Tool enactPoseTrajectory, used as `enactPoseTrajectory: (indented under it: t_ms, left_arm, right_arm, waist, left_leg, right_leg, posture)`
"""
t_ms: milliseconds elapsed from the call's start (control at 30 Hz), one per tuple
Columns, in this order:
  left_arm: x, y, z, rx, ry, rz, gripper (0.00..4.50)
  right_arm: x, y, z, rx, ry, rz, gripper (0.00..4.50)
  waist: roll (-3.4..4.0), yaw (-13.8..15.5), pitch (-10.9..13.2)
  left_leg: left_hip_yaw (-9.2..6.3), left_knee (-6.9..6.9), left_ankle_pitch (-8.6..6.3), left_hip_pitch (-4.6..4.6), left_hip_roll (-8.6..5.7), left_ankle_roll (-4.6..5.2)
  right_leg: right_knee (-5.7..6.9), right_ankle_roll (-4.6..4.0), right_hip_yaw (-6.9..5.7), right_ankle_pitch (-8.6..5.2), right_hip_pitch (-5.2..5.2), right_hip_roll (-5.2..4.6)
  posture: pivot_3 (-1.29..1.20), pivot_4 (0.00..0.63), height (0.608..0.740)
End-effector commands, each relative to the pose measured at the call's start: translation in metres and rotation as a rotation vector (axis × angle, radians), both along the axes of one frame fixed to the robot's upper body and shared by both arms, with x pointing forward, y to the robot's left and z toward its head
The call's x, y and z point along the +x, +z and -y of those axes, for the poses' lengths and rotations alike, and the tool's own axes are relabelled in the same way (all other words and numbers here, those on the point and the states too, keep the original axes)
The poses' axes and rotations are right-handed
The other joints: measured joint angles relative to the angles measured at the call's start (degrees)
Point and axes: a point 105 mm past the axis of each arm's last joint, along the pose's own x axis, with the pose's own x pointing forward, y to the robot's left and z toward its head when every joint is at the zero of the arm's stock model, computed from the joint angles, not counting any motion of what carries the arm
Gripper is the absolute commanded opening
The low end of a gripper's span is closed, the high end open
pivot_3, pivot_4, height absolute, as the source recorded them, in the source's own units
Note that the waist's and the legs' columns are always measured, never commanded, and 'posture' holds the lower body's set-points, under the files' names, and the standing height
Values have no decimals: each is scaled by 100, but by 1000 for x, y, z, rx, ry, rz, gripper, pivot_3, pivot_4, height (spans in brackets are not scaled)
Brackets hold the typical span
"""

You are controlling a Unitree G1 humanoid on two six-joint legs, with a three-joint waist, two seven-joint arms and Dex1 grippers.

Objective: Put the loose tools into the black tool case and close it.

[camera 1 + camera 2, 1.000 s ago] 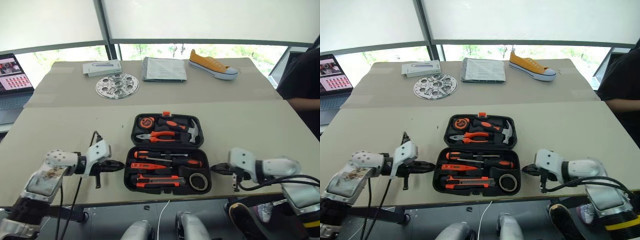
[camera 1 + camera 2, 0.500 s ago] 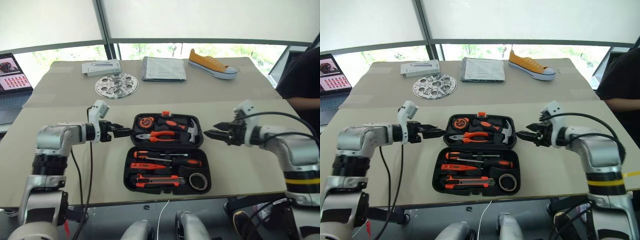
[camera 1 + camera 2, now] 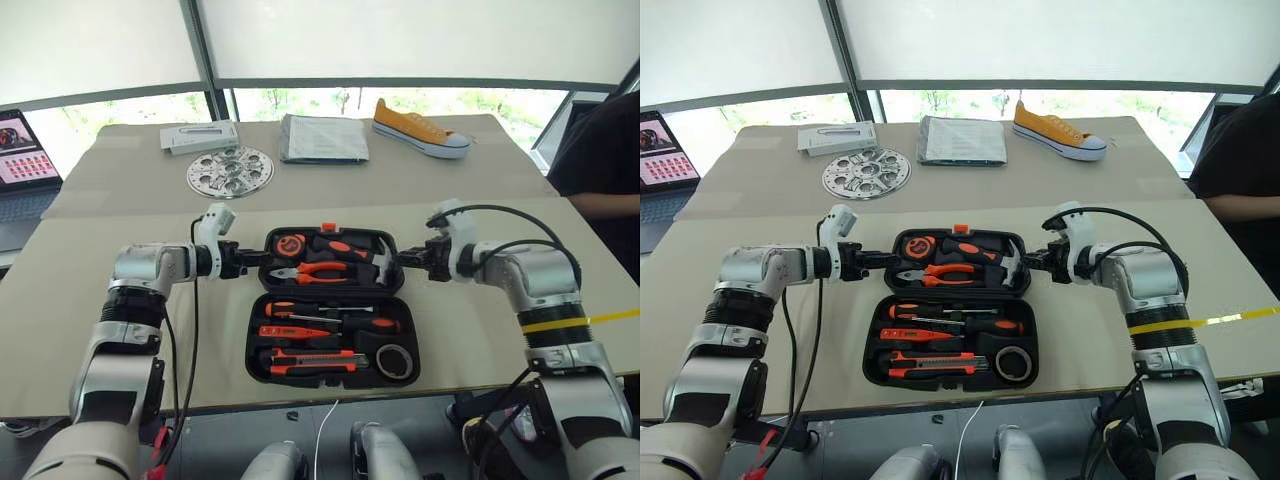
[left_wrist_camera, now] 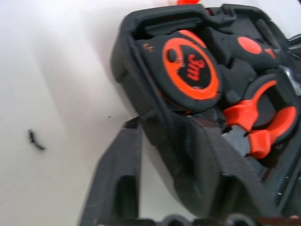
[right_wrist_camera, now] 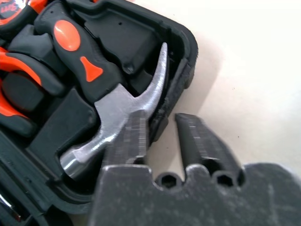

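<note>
The black tool case (image 3: 254,345) lies open on the table, its small orange latch at the far edge. Its near half holds two orange-and-black screwdrivers (image 3: 345,322), a slim orange tester (image 3: 290,331), the utility knife (image 3: 310,362) and a dark tape roll (image 3: 395,362). The far half holds a tape measure (image 4: 190,68), pliers (image 3: 310,270) and a hammer (image 5: 117,108). My left gripper (image 3: 255,258) is shut on the far half's left rim, one finger inside and one outside. My right gripper (image 3: 405,260) grips the right rim the same way, beside the hammer head.
At the back of the table lie a perforated metal disc (image 3: 229,171), a grey box (image 3: 199,136), a folded grey cloth (image 3: 323,137) and a yellow shoe (image 3: 420,128). A laptop (image 3: 20,160) stands far left. A person (image 3: 600,150) in black sits at the right.
Both grippers moved from beside the case's near half to the far half's two sides. They opened on the way, then closed over its left and right rims.
</note>
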Motion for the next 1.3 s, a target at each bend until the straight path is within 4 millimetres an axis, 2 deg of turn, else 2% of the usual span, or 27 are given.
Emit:
enactPoseTrajectory:
  t_ms: [33,100,233,400,567,633,700,767,900,1033,1133,1300]
  left_arm:
    - [-4,-13,-8,47,12,-18,141]
    - [-4,-11,-8,46,6,-3,56]
    - [-2,3,-7,27,-12,70,56]
    - [8,41,-9,7,9,315,56]
    - [9,71,-8,3,30,512,56]
    - [6,78,-6,35,18,595,56]
    - [0,74,-3,105,-12,673,56]
    - [-8,63,-2,182,-40,729,56]
    - [-15,54,-6,166,-29,690,56]
    - [-15,49,-12,164,-10,643,56]
    - [-12,47,-15,161,4,621,0]
    - [-12,47,-15,156,1,617,0]
  right_arm:
    - [0,0,6,-38,-14,20,0]
    - [0,1,5,-40,-11,29,0]
    - [5,19,-1,-33,8,104,0]
    - [23,72,-7,-48,-34,391,0]
    - [24,103,-13,-72,-44,621,0]
    - [21,109,-13,-99,-48,701,0]
    - [15,104,-16,-164,-16,775,0]
    - [6,89,-17,-178,11,777,0]
    - [-3,65,-13,-139,7,654,0]
    - [-10,60,-1,-42,-57,491,0]
    - [-20,57,7,17,-77,390,703]
    - [-34,55,4,75,-63,317,2374]
  waist:
    - [2,0,-15]
    - [8,-2,-18]
    - [9,-13,-19]
    - [8,-46,-18]
    - [7,-50,-17]
    - [7,-64,-17]
    - [7,-78,-17]
    - [7,-85,-17]
    - [7,-75,-17]
    - [7,-45,-17]
    - [7,-30,-17]
    - [7,-37,-17]
  left_leg:
    - [0,0,0,3,0,0]
    - [0,-1,0,6,1,0]
    - [0,-1,0,3,1,0]
    - [2,0,1,-10,0,-1]
    - [4,-4,4,-35,0,-6]
    - [1,-11,4,-39,1,-6]
    - [0,-12,4,-42,-2,-6]
    - [0,-14,3,-46,-4,-6]
    - [4,-15,4,-45,-7,-6]
    - [5,-5,4,-41,-5,-5]
    - [3,-7,3,-32,-1,-4]
    - [4,-15,-1,-32,-2,4]
  right_leg:
    - [1,0,3,0,2,0]
    - [3,0,9,0,3,1]
    - [4,0,13,0,0,2]
    - [4,0,13,0,-15,2]
    - [9,-4,10,2,-52,5]
    - [14,-4,5,3,-54,8]
    - [10,-4,-3,3,-59,8]
    - [7,-4,-9,3,-65,9]
    - [6,-4,-15,3,-68,10]
    - [0,-8,7,5,-64,8]
    - [4,-10,24,6,-58,11]
    - [7,-9,26,7,-59,11]
  posture:
    - [0,150,739]
    - [0,150,739]
    - [0,150,739]
    - [0,150,739]
    - [0,150,739]
    - [0,150,739]
    - [0,150,739]
    - [0,150,739]
    - [0,150,739]
    - [0,150,739]
    - [0,150,739]
    - [0,150,739]
